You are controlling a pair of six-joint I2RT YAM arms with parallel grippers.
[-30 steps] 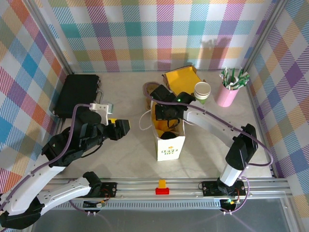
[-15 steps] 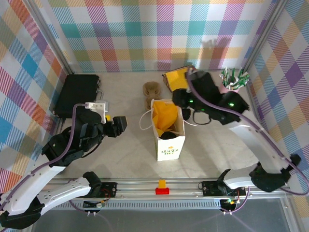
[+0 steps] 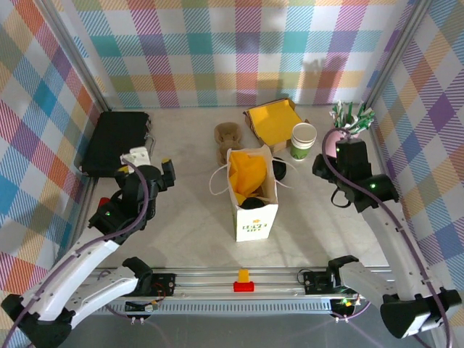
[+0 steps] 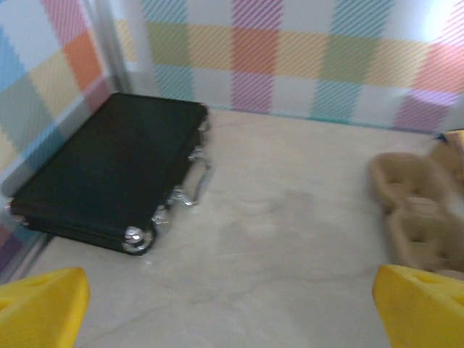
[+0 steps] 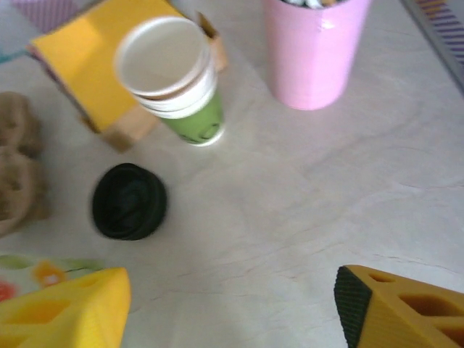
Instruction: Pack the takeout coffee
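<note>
Looking down from the top external view and finding the takeout coffee (image 3: 254, 203) sitting low inside the white paper bag (image 3: 255, 221) at mid-table, showing only its black lid beside yellow paper. Placing the right gripper (image 3: 328, 181) well apart from that bag, off to its right, near the lidless cup (image 3: 304, 139) and the pink straw holder (image 3: 341, 143); placing the left gripper (image 3: 148, 168) well apart on the bag's other side, close to the black case (image 3: 116, 141). Noting a loose black lid (image 3: 280, 172) lying on the table just beside the bag. Turning to the left wrist view and seeing the left gripper (image 4: 232, 308) spread wide, with yellow fingertips (image 4: 40, 308) at the two lower corners and bare tabletop between them, facing the black case (image 4: 109, 174) and a brown cup carrier (image 4: 417, 210). Turning to the right wrist view and seeing the right gripper (image 5: 232, 312) likewise parted, pinching nothing, hanging over bare table short of the loose black lid (image 5: 129, 201), the lidless cup (image 5: 177, 80), the pink straw holder (image 5: 313, 54) and a yellow box (image 5: 90, 69), with the bag holding the coffee lying off to the left of those fingers.
</note>
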